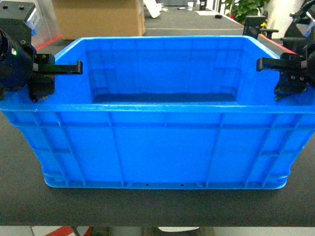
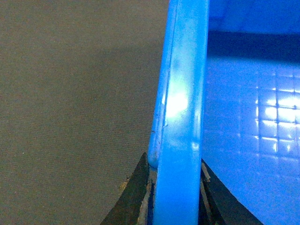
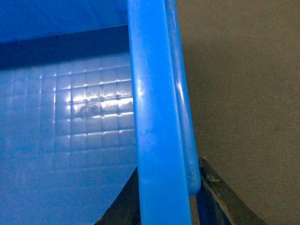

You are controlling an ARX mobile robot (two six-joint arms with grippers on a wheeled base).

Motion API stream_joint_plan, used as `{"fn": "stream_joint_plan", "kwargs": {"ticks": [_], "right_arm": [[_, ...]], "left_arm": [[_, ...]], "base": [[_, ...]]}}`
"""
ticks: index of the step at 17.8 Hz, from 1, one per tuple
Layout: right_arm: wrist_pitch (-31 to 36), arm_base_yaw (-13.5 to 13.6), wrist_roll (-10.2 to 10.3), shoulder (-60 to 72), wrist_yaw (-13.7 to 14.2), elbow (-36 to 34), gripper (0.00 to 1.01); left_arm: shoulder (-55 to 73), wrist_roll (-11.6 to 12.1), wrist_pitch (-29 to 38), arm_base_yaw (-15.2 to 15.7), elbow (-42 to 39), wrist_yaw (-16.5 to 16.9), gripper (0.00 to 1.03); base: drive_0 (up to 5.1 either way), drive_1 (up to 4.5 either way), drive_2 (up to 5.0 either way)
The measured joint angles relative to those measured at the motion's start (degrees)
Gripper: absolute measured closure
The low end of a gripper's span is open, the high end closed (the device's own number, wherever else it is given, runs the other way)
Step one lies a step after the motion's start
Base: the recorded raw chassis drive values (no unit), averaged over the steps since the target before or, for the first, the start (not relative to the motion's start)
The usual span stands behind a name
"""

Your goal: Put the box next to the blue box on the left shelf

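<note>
The box (image 1: pixel 162 147), a large bright blue open-top crate with ribbed walls, stands empty on the dark table, filling the head view. My left gripper (image 1: pixel 55 73) straddles the rim of its left wall and is shut on it. In the left wrist view that rim (image 2: pixel 183 93) runs between the two dark fingers of the left gripper (image 2: pixel 174 161). My right gripper (image 1: pixel 278 69) is shut on the right wall's rim (image 3: pixel 154 93), with the right gripper (image 3: pixel 168 166) holding a finger on each side. The left shelf and the other blue box are out of view.
The dark cloth-covered table (image 1: pixel 157 206) ends just below the crate, near the bottom of the head view. Behind the crate stand a big cardboard box (image 1: pixel 98 17) and a grey surface with small items (image 1: pixel 197 14). A green plant (image 1: pixel 246 7) is at the back right.
</note>
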Motion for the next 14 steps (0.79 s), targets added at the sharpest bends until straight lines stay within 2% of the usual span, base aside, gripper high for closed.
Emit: {"fn": "stream_joint_plan", "kwargs": {"ticks": [3,5,8,9,11,14], "right_arm": [[4.8,0.8,0.4,-5.3,1.2,-3.8,0.79],[9.2,1.2,0.1,-11.4,3.5,-5.9,0.79],[15.0,2.2,-2.4,-20.0,7.2,-9.9,0.79],[15.7,2.6,-3.3,-21.9,7.7,-11.2,0.79],[16.6,3.4,-4.2,-24.3,8.6,-13.5,0.79],[17.1,4.0,-4.4,-26.3,9.6,-15.9,0.79]], "left_arm": [[-5.6,2.1,5.7,-1.1,-3.7,-1.8,0.87],[-11.1,3.0,12.4,-2.5,-6.7,-3.3,0.87],[-18.9,4.2,23.5,-4.5,-13.2,-6.2,0.87],[-20.6,4.4,26.1,-4.9,-15.5,-6.7,0.87],[-22.8,4.6,28.4,-5.0,-18.6,-7.3,0.87],[-24.8,5.2,28.9,-5.0,-20.5,-7.2,0.87]], "base": [[0.0,0.0,0.0],[0.0,0.0,0.0],[0.0,0.0,0.0],[0.0,0.0,0.0],[0.0,0.0,0.0],[0.0,0.0,0.0]]}}
